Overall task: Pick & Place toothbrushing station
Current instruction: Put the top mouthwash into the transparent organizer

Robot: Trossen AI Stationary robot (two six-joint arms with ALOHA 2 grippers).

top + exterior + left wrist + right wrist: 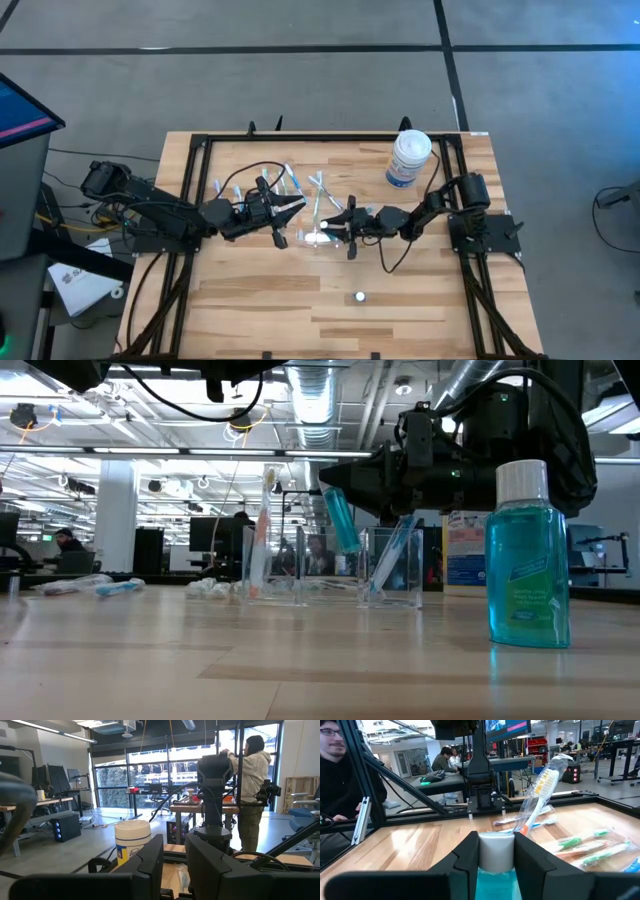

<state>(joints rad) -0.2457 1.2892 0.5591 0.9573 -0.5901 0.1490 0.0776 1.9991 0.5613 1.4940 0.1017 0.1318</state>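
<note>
Table: a pale wooden top (400, 300) inside a black frame, with an open workshop floor behind it.
Loose toothbrushes (225, 187): they lie scattered on the far left-centre of the wood, probably waiting to be sorted.
Left gripper (290, 212): it reaches in high beside the clear cup. It is partly open and has hold of nothing.
Clear cup (318, 237): it stands mid-table between the two grippers, with two wrapped toothbrushes in it.
Right gripper (496, 852): it is clamped on the white cap of a small bottle (340, 520), which hangs tilted above the cup, apparently so that it can go in end first.
Blue bottle (527, 560): it stands alone near the front edge, untouched.
White tub (408, 160): it stands at the far right corner, clear of the work.
</note>
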